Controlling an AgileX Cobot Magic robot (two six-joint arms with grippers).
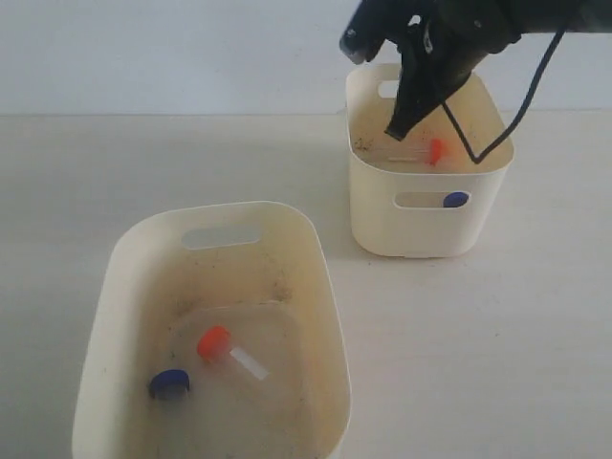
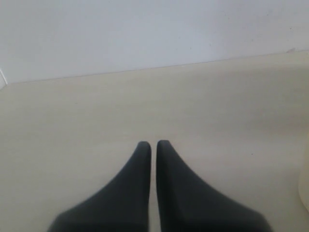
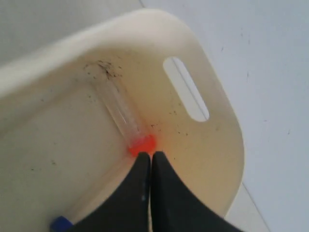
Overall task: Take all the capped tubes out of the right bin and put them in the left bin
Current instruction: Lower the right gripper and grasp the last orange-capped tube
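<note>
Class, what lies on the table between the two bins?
Nothing: the exterior view shows only bare table between the left bin and the right bin.

Bare desk (image 1: 143,163) runs free at the back left and between the left bin (image 1: 143,277), by the front edge, and the right bin (image 1: 382,215) near the back right corner. There the right gripper (image 1: 394,132) and a black cable (image 1: 463,139) crowd the mouth.
</note>
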